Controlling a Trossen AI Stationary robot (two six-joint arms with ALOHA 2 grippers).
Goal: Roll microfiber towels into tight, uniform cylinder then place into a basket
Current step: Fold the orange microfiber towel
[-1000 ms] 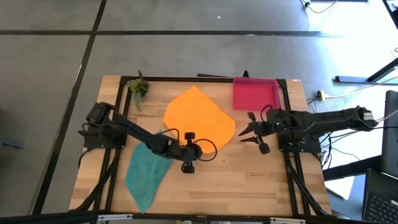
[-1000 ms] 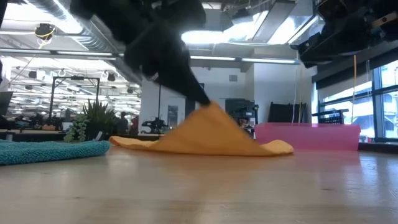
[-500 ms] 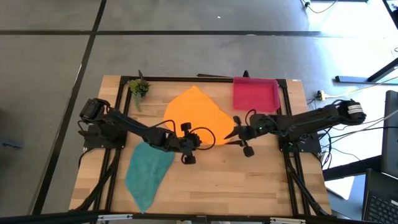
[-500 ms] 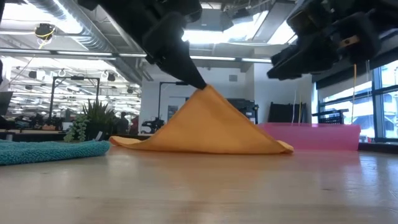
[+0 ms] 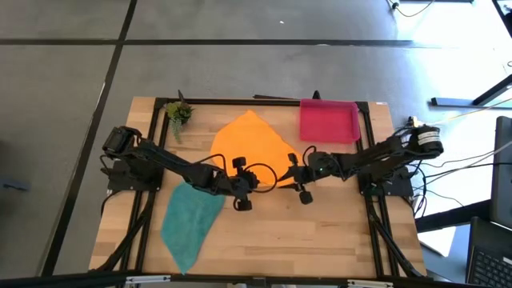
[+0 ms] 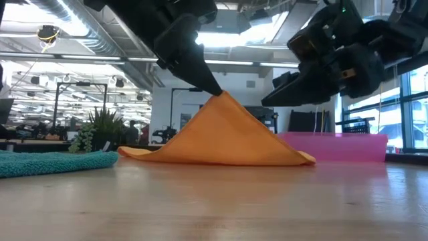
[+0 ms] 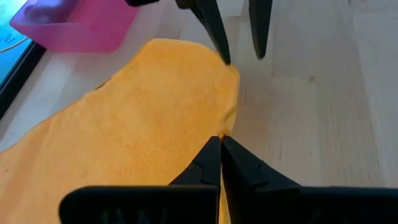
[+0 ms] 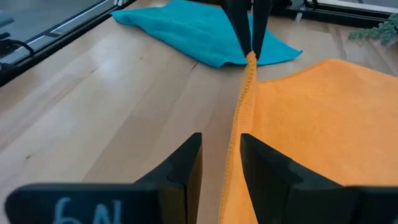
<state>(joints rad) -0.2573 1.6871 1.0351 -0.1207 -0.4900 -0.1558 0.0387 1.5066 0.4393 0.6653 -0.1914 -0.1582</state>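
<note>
The orange towel point(image 5: 252, 148) lies mid-table, and its near-right edge is pulled up into a peak point(image 6: 219, 95). My left gripper point(image 7: 221, 146) is shut on that peak. My right gripper point(image 8: 221, 152) is open and faces it from the table's right. Its fingers are still short of the raised orange edge point(image 8: 239, 118). The teal towel point(image 5: 190, 224) lies flat at the near left. The pink-red basket point(image 5: 329, 120) stands at the far right. My left gripper pinches the orange towel's hemmed near edge point(image 7: 229, 129) between its two shut fingertips. The fingers slant down from the table's left. That edge is lifted into a tent, drawn fairly taut, and the rest of the towel lies on the table. My right gripper holds its open fingers just off the same edge.
A small green plant point(image 5: 178, 112) stands at the far left corner. Black frame rails point(image 5: 148, 200) run along both sides of the table. Bare wood point(image 5: 304, 240) stretches along the near side, right of the teal towel.
My right gripper has come down and toward the table's left, close to the orange towel's raised edge. My left gripper has pulled that edge a little higher, so the low hump is now a sharp tent. The rest of the towel stays on the table.
</note>
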